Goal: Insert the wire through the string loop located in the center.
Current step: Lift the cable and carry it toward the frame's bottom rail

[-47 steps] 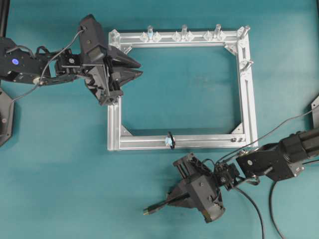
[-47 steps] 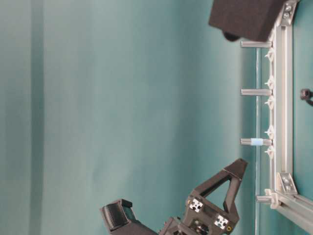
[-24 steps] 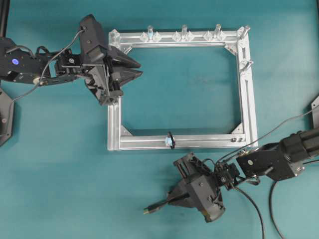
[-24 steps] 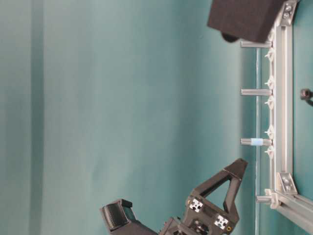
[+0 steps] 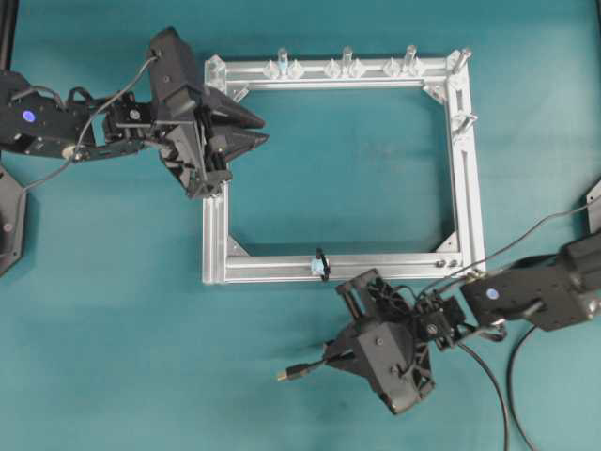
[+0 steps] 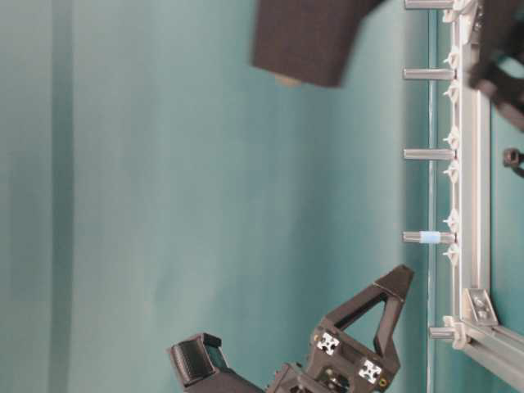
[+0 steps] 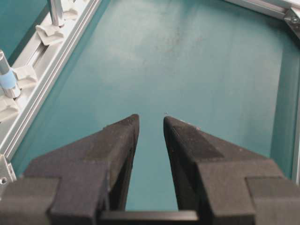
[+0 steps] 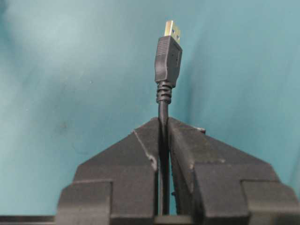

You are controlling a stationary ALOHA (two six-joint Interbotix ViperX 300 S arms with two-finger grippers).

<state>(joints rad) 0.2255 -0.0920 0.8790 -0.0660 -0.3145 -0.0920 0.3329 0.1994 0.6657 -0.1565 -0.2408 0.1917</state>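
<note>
A rectangular aluminium frame [image 5: 465, 178] lies flat on a teal table [image 5: 113, 329], with small upright pegs [image 5: 346, 59] along its far rail. Your left gripper [image 5: 249, 127] hangs over the frame's far-left corner, jaws parted with only bare table showing between them, grasping nothing. Your right gripper [image 5: 331, 355] sits just outside the near rail, jaws clenched on the wire [image 8: 162, 122]; the plug [image 8: 168, 56] juts out past the fingertips, its metal tip pointing left along the rail in the overhead view. The string loop [image 5: 321, 264] stands on the middle of that near rail, near the right gripper but apart from it, and the plug is not aimed at it. To do this step well, you likely need to turn the wrist so the plug faces the loop's opening, line it up at the loop's height, then ease forward slowly. The overhang looks short enough to stay stiff, but a nudge could fold the loop
</note>
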